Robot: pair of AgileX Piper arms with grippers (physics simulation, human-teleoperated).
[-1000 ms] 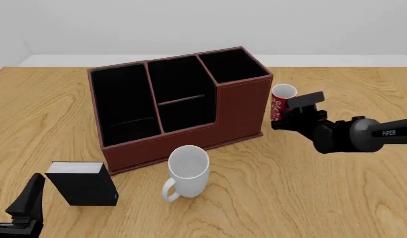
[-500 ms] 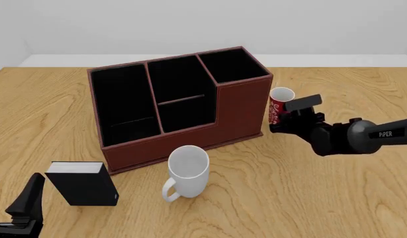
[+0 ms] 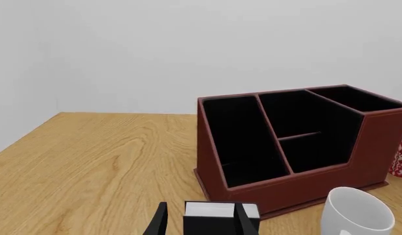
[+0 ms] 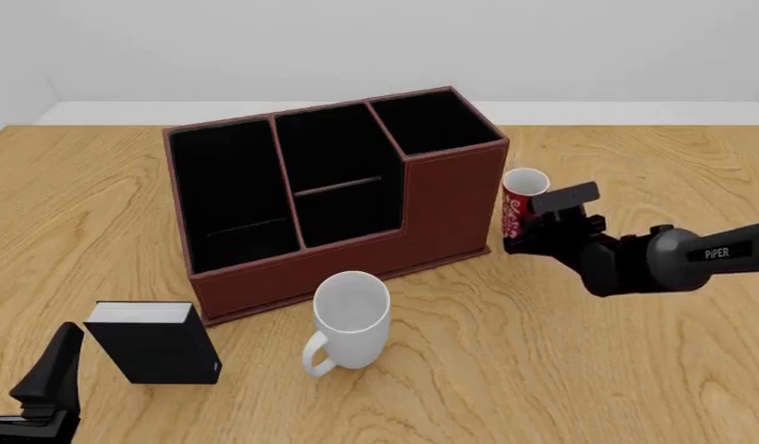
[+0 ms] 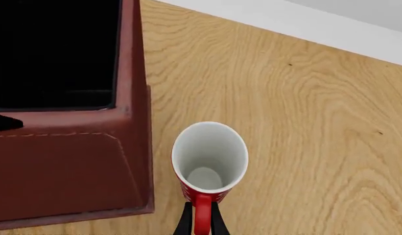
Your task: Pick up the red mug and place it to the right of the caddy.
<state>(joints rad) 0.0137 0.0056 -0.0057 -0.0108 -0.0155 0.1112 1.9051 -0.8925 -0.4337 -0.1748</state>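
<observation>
Over the last second my right gripper (image 4: 523, 237) has sunk lower and eased a little left, carrying the small red ceramic mug with white lettering (image 4: 520, 203) down with it, so the mug now stands upright just to the right of the large reddish-brown three-compartment caddy (image 4: 342, 199), beside its taller end. From my right wrist view the mug's red handle (image 5: 201, 215) sits pinched between my two fingers, so I am clamped on the handle and have not let go. Whether the mug's base already touches the wooden counter (image 4: 601, 361) I cannot tell; it looks very close to it or on it, with a narrow gap of wood between mug and caddy wall. I judge the carrying is nearly done: the mug is where the task wants it, and what remains is to settle it, part my fingers and back away without tipping it against the caddy. My left gripper (image 3: 197, 223) idles at the near left corner with fingers spread, beside the small black box (image 4: 154, 340), with the plain white mug (image 4: 348, 320) well clear of my work.
</observation>
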